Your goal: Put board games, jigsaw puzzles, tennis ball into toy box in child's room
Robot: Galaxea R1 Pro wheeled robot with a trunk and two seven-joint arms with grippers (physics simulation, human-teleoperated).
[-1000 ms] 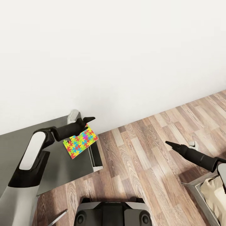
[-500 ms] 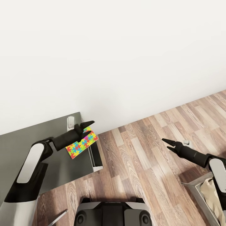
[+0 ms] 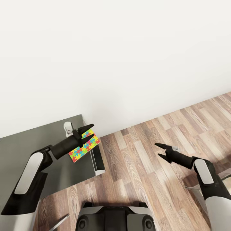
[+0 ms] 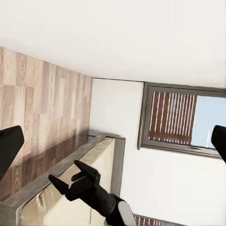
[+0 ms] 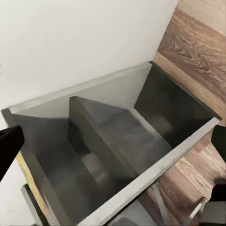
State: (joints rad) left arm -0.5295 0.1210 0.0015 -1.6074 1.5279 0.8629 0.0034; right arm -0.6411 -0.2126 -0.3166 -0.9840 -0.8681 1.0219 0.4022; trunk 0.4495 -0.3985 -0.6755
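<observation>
Head view, left to right. The dark grey table (image 3: 19,150) was seen at the left, against the white wall (image 3: 128,57). The left gripper (image 3: 87,132) was held above the puzzle (image 3: 84,147), its fingers apart and nothing clamped between them. The puzzle lay flat at the table's right edge. The right gripper (image 3: 160,150), fingers likewise spread and empty, was poised over the wood floor (image 3: 138,179), well apart from the table.

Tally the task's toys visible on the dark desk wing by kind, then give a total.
Jigsaw puzzles: 1, the jigsaw puzzle lying at the desk wing's corner, under the open left gripper.
Board games: 0.
Tennis balls: 0.
Total: 1.
</observation>
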